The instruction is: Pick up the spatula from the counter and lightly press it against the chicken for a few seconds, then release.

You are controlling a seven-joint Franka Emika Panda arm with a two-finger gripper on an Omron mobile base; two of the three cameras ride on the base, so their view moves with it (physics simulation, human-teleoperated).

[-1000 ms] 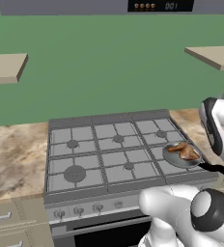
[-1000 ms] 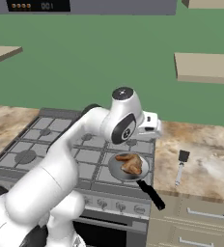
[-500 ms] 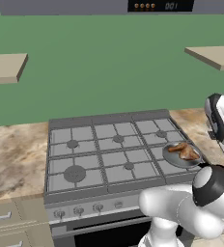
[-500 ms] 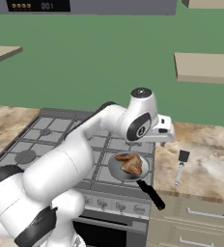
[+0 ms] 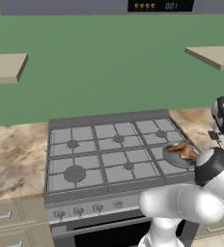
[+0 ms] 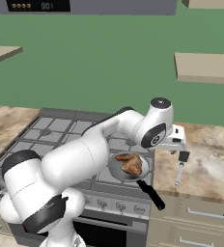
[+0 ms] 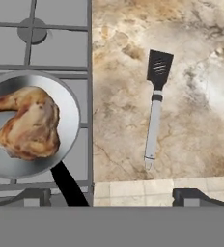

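The spatula [image 7: 154,113] lies flat on the marble counter to the right of the stove, black slotted head away from the front edge and silver handle toward it. In the right base view the spatula [image 6: 180,168] rests just below my hand. The browned chicken [image 7: 28,123] sits in a small steel pan [image 7: 71,103] on the stove's front right burner; the chicken [image 6: 130,163] and the chicken [image 5: 184,150] also show from the base. My gripper [image 7: 114,198] hovers open above the counter edge, between pan and spatula, holding nothing. The gripper [image 6: 176,148] is to the left of the spatula.
The pan's black handle [image 6: 151,193] sticks out over the stove front toward the base. The gas stove [image 5: 109,149] takes up the middle, with marble counter [image 5: 15,154] on both sides. Wall shelves [image 6: 205,67] hang above to the right.
My arm has swung to the right, carrying the gripper from over the pan to above the counter by the spatula. The spatula, pan and chicken have stayed put.
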